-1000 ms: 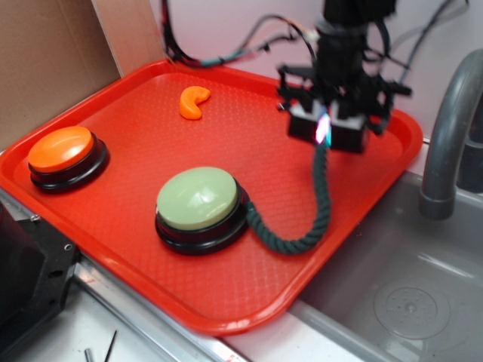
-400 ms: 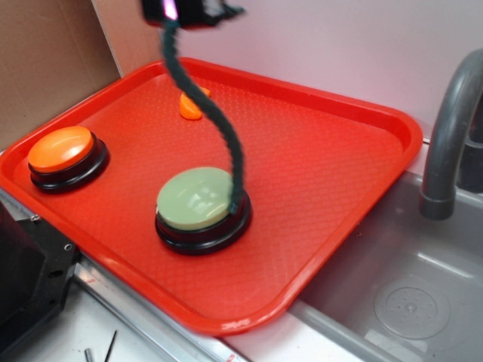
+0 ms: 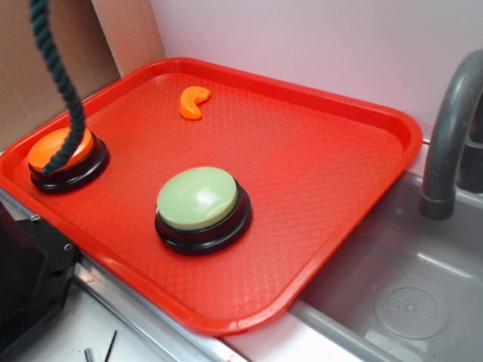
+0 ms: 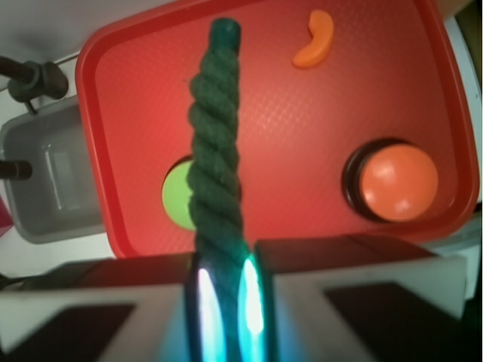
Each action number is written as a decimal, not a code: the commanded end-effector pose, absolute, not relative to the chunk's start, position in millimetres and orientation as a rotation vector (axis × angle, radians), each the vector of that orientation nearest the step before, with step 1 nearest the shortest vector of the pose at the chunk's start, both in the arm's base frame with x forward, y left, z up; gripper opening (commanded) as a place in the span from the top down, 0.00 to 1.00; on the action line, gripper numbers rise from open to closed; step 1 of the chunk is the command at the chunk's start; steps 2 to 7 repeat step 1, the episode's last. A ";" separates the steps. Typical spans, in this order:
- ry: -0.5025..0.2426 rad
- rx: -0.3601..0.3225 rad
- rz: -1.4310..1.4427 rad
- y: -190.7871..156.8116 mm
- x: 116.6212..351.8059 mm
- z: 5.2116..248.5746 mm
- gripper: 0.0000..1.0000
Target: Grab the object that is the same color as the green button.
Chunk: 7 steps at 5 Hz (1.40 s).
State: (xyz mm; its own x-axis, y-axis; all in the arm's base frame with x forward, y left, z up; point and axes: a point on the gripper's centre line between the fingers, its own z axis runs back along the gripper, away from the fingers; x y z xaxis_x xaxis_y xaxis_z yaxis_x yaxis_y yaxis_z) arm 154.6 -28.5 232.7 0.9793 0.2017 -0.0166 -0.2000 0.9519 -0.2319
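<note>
I see a pale pinkish wall (image 3: 317, 45) behind the scene, brown cardboard (image 3: 45, 68) leaning nearest the jaws, and a grey sink (image 3: 400, 294) with a grey faucet (image 3: 445, 128) far from them.

We see a red plastic tray (image 3: 332, 188) with a raised rim, beside a grey sink basin (image 3: 407, 302). On it sit the green button (image 3: 198, 199) near the front middle, an orange button (image 3: 62, 149) on a black base by the left rim, and a small orange curved piece (image 3: 193, 102) towards the back.
</note>
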 end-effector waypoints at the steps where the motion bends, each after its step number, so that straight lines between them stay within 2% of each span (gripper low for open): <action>1: -0.013 -0.196 0.310 -21.4 166.9 215.6 1.00; 7: -0.013 -0.196 0.310 -21.4 166.9 215.6 1.00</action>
